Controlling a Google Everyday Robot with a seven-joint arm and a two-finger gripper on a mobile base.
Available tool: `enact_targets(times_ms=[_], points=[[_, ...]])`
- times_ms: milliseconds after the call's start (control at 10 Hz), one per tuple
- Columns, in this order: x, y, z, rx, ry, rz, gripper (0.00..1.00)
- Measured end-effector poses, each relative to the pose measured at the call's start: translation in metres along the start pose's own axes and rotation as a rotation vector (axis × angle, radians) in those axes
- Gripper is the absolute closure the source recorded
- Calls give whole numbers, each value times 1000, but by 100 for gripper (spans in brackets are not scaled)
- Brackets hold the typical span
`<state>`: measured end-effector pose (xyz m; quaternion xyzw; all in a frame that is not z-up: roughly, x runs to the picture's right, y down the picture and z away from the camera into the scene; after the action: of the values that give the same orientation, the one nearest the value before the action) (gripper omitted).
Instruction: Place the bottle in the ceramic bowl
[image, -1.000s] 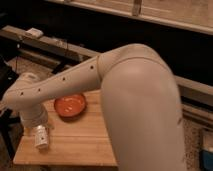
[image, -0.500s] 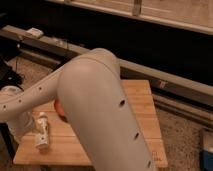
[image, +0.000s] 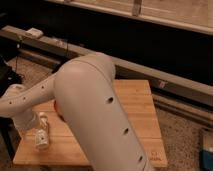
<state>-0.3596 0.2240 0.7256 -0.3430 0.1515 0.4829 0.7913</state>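
The bottle (image: 42, 134) is small and clear with a pale label. It lies on the front left part of the wooden table (image: 135, 107). My gripper (image: 29, 121) is at the end of the pale arm (image: 90, 100), low over the table and right beside the bottle's left side. I cannot tell whether it touches the bottle. The ceramic bowl (image: 55, 107) is almost wholly hidden behind the arm. Only an orange-red sliver shows at the arm's left edge, behind the bottle.
The big arm link crosses the middle of the view and covers much of the table. A long grey ledge (image: 165, 80) runs behind the table, with a small white object (image: 34, 32) on it. Dark gear and cables (image: 7, 75) stand at the left. A blue thing (image: 207, 150) is on the floor at the right.
The arm has swung across the view and now covers the bowl, which showed fully a second ago. The gripper has come down near the bottle, which has hardly moved.
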Motion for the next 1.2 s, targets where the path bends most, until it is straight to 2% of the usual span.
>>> enact_targets(times_ms=[300, 800, 1000, 1100, 1200], points=[[-4, -6, 21, 17, 22, 8, 35], [0, -15, 54, 53, 87, 2, 37], [1, -17, 60, 63, 109, 0, 53], [1, -16, 62, 63, 135, 2, 66], [0, -18, 62, 60, 141, 4, 75]])
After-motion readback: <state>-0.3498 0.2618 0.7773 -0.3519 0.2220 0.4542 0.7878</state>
